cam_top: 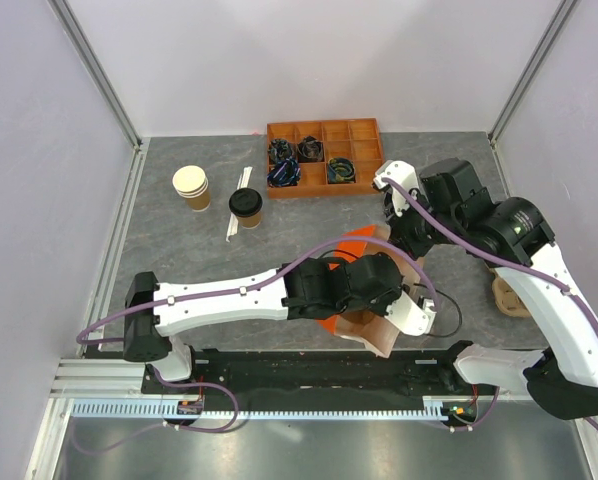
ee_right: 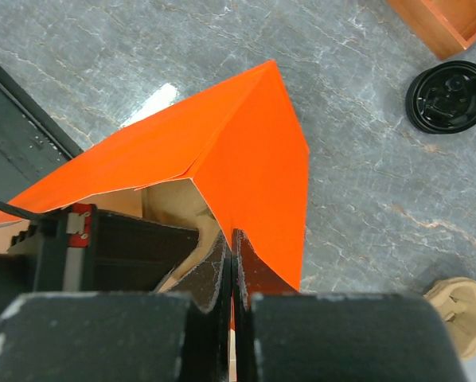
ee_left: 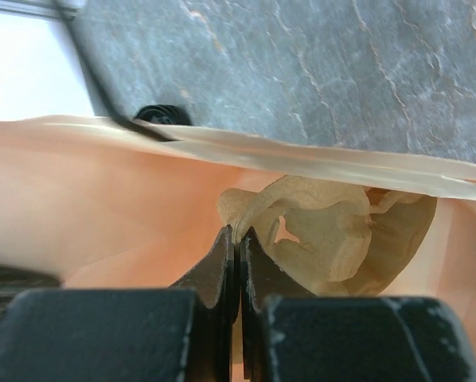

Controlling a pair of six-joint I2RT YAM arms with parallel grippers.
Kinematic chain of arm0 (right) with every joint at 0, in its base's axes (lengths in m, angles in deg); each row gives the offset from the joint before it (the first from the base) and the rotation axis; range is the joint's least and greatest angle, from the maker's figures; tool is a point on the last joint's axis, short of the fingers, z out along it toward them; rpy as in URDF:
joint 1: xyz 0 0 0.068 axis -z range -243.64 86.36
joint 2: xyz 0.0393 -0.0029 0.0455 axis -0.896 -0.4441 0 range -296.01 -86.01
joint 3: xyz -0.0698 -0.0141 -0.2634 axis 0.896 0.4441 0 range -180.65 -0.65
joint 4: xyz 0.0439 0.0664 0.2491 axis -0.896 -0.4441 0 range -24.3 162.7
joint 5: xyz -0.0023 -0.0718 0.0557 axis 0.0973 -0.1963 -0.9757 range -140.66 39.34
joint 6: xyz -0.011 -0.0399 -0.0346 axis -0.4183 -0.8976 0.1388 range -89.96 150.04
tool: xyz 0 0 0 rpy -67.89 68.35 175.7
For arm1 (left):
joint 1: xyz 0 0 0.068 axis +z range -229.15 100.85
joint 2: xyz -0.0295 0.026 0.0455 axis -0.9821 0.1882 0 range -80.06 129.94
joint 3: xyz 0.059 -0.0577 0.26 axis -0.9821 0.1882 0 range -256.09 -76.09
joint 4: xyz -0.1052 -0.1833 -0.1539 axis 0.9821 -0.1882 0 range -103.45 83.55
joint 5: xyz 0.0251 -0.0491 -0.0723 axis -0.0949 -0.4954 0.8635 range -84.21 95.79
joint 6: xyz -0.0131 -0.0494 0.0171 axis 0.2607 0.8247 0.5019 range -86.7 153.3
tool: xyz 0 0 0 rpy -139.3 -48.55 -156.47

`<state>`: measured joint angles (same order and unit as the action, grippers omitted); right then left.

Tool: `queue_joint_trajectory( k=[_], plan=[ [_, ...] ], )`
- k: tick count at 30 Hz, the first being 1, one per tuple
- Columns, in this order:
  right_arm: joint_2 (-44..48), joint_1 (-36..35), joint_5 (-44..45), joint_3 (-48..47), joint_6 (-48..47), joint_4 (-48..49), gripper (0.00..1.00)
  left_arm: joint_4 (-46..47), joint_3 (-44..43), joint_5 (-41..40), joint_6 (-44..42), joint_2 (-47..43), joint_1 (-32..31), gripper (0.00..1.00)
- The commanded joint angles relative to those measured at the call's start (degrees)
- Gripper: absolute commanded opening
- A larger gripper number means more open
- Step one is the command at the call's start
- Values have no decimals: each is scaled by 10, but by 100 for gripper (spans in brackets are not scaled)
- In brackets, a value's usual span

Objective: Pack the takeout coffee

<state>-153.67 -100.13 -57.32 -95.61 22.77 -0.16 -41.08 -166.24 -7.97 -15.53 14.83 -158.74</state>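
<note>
The takeout coffee (cam_top: 245,207), a tan cup with a black lid, stands upright at the back left of the table, far from both grippers. An orange paper bag (cam_top: 357,243) lies in the middle between the arms. My left gripper (cam_top: 375,325) is at the bag's near open end, shut (ee_left: 238,232) on a thin edge of a pulp cup carrier. The carrier (ee_left: 341,239) sits inside the bag. My right gripper (cam_top: 387,232) is shut (ee_right: 232,236) on the bag's orange rim (ee_right: 254,159) at the far side.
A stack of lidless cups (cam_top: 191,187) and a white wrapped stick (cam_top: 237,205) flank the coffee. An orange compartment tray (cam_top: 324,155) stands at the back. A loose black lid (ee_right: 449,95) lies near it. Another pulp carrier (cam_top: 507,297) rests at the right.
</note>
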Motion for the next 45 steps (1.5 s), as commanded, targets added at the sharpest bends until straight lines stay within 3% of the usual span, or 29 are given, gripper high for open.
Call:
queue_joint_trajectory(
  k=[1, 12, 26, 30, 32, 33, 36, 41, 45],
  plan=[
    [0, -9, 33, -13, 4, 26, 0, -5, -22, -15, 6, -27, -5, 2],
    [9, -17, 38, -17, 7, 32, 0, -107, -15, 48, 92, -9, -2, 2],
    [6, -21, 9, -19, 10, 32, 0, -99, 59, 86, 130, 12, 15, 4],
    [5, -21, 2, -15, 9, 29, 0, -82, 64, 80, 128, 14, 21, 20],
    [4, -22, 1, -14, 9, 28, 0, -76, 60, 75, 125, 13, 22, 36],
    [5, -21, 0, -12, 7, 27, 0, -74, 56, 74, 124, 11, 22, 49],
    [4, -21, 0, -8, 6, 27, 0, -73, 38, 73, 116, 8, 22, 59],
    [1, -21, 2, -1, 6, 27, 0, -76, 13, 63, 103, 7, 22, 68],
    [-3, -21, 7, 1, 5, 25, 0, -82, -6, 58, 103, 6, 22, 82]
  ],
)
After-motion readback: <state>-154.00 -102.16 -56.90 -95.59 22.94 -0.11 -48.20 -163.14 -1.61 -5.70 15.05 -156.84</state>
